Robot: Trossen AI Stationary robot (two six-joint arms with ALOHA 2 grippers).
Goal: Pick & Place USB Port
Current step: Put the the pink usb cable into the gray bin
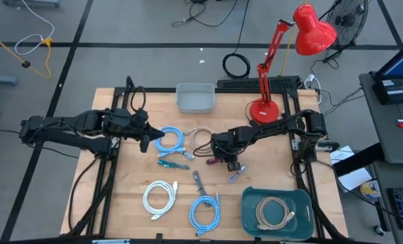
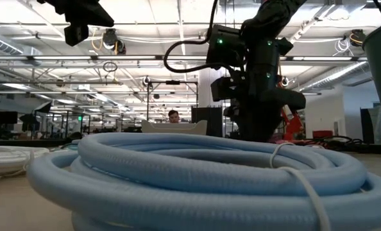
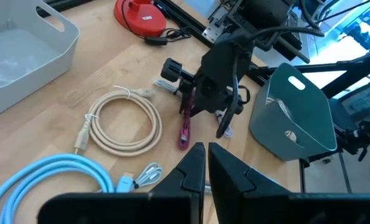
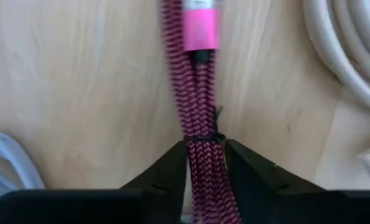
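Cables are lying scattered over the table (image 1: pixel 133 224), and the left arm is waiting over the left edge, its gripper (image 1: pixel 149 137) pointing toward a blue coil (image 1: pixel 169 139); in its wrist view the two fingers (image 3: pixel 191 165) are sitting almost together with only a slit between them, holding nothing. Next to the right, a beige coil (image 1: pixel 200 137) is resting near the table's middle, with a grey bin (image 1: pixel 195 97) behind it at the far edge.

Just right of the beige coil, the right gripper (image 1: pixel 220 154) is reaching down to the tabletop and closing on a magenta cable (image 4: pixel 200 118). Its wrist view is showing both fingers (image 4: pixel 166 171) pressing the bundled braided strands from either side, just below a thin tie, with the pink plug (image 4: pixel 201 25) lying flat on the wood ahead.

Judging by the braid, the cable is looking light, soft and floppy, so loose ends will likely be dangling and swinging once lifted. Holding it at the tied bundle seems sensible, since the strands are gathered there and less apt to slip apart than near the smooth plug.

Farther right, a teal bin (image 1: pixel 252 203) is sitting at the near right corner, already holding a beige cable (image 1: pixel 273 212), and a red lamp (image 1: pixel 264 110) is standing behind.
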